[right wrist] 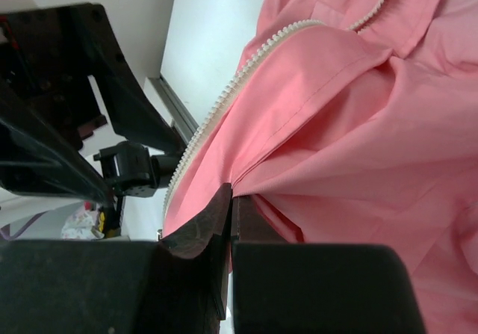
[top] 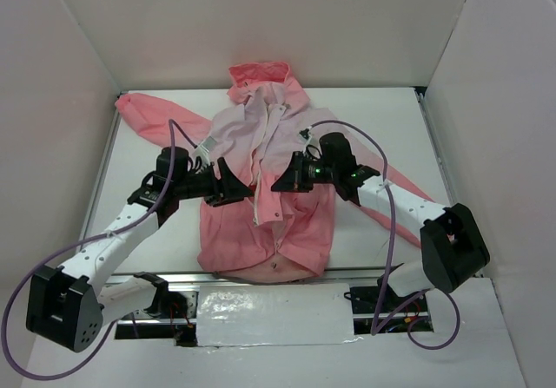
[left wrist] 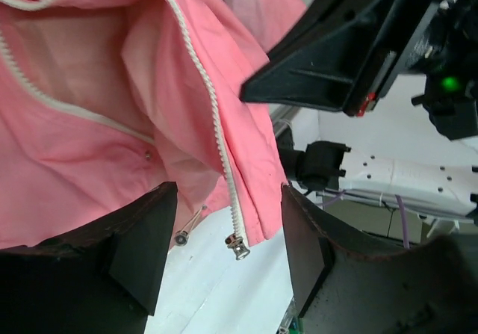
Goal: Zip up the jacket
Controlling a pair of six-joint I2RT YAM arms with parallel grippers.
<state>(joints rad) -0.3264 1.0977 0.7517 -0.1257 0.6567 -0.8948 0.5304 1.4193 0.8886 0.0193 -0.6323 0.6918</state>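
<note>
Inside left gripper [left wrist: 228, 252], hanging zipper edge [left wrist: 224, 171] of jacket [left wrist: 82, 155]

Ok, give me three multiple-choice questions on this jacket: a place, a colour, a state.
1. Where does the zipper's metal end hang? A between the fingers of the left hand; B beside a box; C inside a bag.
2. The zipper teeth are: A black; B white; C blue.
3. The right hand is: A wide open; B shut on nothing; C shut on the jacket.
1 A, the left wrist view shows it there. 2 B, pale teeth on pink cloth. 3 C, its fingers pinch pink fabric.
</note>
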